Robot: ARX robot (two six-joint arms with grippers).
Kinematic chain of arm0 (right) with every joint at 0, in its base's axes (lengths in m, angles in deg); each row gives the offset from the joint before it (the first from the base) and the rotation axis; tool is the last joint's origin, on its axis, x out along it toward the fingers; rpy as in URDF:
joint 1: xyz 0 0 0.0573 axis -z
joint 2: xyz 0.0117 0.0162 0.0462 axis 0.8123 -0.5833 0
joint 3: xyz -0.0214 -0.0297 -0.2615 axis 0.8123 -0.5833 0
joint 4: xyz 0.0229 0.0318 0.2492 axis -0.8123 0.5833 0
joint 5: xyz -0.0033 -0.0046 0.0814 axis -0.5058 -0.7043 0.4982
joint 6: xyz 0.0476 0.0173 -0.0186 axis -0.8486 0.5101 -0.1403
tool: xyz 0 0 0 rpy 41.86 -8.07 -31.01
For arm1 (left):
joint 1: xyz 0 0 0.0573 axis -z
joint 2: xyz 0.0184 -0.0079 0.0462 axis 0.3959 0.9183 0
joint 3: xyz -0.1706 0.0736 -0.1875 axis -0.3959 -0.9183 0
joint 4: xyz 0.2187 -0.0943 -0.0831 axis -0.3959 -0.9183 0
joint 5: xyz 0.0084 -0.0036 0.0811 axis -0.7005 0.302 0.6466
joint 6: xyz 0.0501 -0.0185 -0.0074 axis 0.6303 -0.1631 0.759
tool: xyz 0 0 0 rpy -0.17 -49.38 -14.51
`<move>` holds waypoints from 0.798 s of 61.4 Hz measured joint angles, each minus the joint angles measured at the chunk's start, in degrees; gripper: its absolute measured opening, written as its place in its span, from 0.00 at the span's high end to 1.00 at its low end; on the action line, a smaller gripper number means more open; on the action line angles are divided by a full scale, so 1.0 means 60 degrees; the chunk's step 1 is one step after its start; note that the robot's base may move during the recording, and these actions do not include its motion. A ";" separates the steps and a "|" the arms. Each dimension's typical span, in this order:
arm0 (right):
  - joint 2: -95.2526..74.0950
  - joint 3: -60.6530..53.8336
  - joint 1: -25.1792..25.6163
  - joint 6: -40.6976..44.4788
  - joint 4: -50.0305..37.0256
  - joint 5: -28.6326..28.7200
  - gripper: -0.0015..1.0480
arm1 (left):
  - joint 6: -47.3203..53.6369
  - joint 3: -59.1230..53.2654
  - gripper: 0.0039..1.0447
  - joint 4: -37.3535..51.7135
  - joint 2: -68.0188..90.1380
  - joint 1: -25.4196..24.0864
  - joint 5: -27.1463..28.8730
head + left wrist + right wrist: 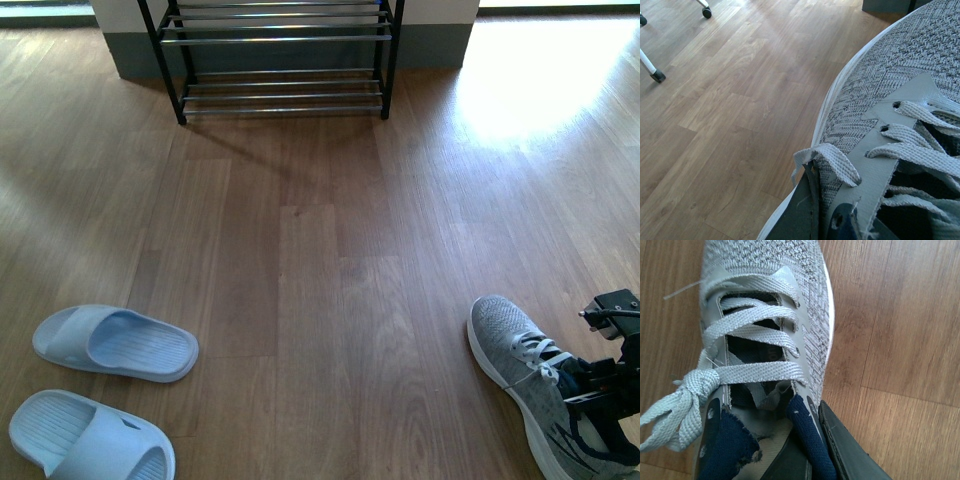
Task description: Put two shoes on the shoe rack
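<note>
The shoe rack point(280, 40), black-framed with chrome rods, stands against the far wall in the front view. One grey sneaker point(520, 365) lies on the floor at the lower right, toe pointing away from me. My right gripper point(600, 392) is shut on its collar. In the right wrist view the right gripper point(812, 450) has one finger inside the grey sneaker point(765, 300) and one outside its navy-lined side wall. In the left wrist view the left gripper point(817, 215) is shut on the lace-side wall of the other grey sneaker point(900, 65). The left arm is outside the front view.
Two pale blue slippers point(115, 342) point(90, 435) lie on the wooden floor at the lower left. Open floor point(300, 250) stretches between me and the rack. White furniture legs with black castors point(657, 75) show in the left wrist view.
</note>
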 joint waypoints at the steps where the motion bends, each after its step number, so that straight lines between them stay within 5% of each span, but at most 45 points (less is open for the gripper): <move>1: 0.0073 -0.0066 0.0000 -0.0007 0.0000 0.0015 0.99 | 0.0000 0.0000 0.99 0.0000 0.0000 0.0000 0.0000; 25: 0.4277 -0.2299 0.0033 -0.0098 0.0076 0.1053 0.99 | 0.0000 0.0000 0.99 0.0000 0.0000 0.0000 0.0000; 49: 1.1526 -0.4524 -0.0208 -0.0539 0.2696 0.2280 0.99 | 0.0000 0.0000 0.99 0.0000 0.0000 0.0000 0.0000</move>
